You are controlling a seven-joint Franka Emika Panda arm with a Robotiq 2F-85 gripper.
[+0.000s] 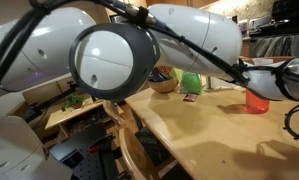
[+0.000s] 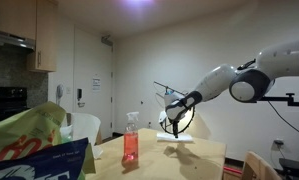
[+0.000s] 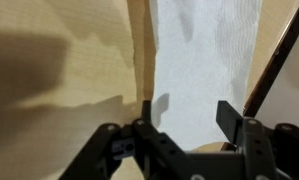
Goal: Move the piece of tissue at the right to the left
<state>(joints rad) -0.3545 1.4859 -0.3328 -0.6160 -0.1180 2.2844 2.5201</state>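
Light wood table (image 2: 179, 162). On it I see a white tissue (image 3: 204, 60) lying flat, long edge against bare wood in the wrist view. A pink spray bottle (image 2: 130, 140) stands upright. In an exterior view there is a green object (image 1: 191, 83) just beside a bowl (image 1: 164, 82).

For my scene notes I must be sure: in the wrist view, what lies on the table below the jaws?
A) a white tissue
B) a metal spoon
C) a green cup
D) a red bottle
A: the wrist view shows a white tissue lying flat on the wooden table.
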